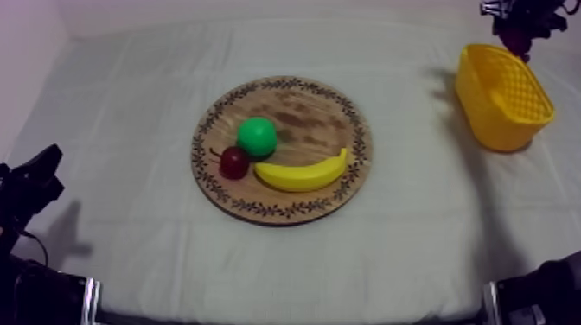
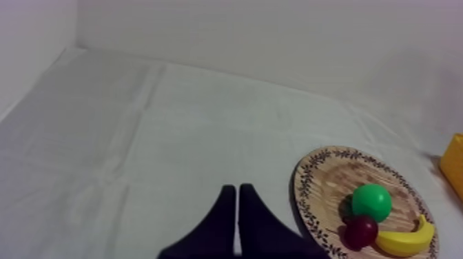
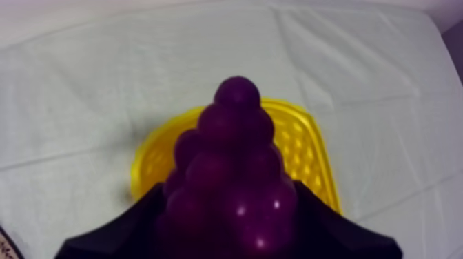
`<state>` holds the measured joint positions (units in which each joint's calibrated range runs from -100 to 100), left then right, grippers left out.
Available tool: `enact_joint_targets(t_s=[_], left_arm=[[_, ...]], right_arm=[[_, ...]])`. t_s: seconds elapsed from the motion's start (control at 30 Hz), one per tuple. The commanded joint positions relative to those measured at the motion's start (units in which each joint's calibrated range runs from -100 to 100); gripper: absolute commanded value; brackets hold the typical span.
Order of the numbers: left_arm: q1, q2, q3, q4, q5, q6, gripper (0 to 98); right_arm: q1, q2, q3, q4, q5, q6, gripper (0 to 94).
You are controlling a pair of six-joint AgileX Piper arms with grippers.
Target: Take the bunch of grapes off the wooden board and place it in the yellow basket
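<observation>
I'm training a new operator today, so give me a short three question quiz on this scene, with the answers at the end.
1. True or false: the right gripper is shut on the bunch of grapes.
2. The grapes hang over: A a blue bowl; B the yellow basket; C a person's hand.
3. How many pieces of fruit lie on the wooden board?

Key
1. True.
2. B.
3. Three: the banana, the small red fruit and a round green fruit.
</observation>
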<state>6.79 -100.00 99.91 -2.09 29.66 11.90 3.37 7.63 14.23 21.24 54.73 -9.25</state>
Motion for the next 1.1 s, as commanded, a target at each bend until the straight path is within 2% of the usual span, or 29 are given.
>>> enact_joint_targets(t_s=[0.0,0.13,0.3,0.6,0.73,1.07], left_arm=[[0.0,0.0,0.0,0.01,0.0,0.0,0.1],[0.0,0.0,0.0,0.01,0.0,0.0,0.1],[0.0,0.0,0.0,0.01,0.0,0.0,0.1],[0.0,0.0,0.0,0.01,0.0,0.0,0.1],[0.0,0.0,0.0,0.01,0.0,0.0,0.1],[0.0,0.0,0.0,0.01,0.0,0.0,0.1]], right_arm=[[1.4,0.0,1.4,-0.9,-2.5,0.8,27.0],[3.0,0.4,5.6,-2.1,-7.7,3.1,27.1],[3.6,2.0,11.0,-1.0,-13.2,2.7,29.5],[4.3,6.1,11.8,-1.0,-16.7,3.2,56.7],[4.6,6.9,10.3,-2.0,-17.0,4.1,63.6],[5.4,0.8,12.9,-2.9,-19.7,5.2,64.0]])
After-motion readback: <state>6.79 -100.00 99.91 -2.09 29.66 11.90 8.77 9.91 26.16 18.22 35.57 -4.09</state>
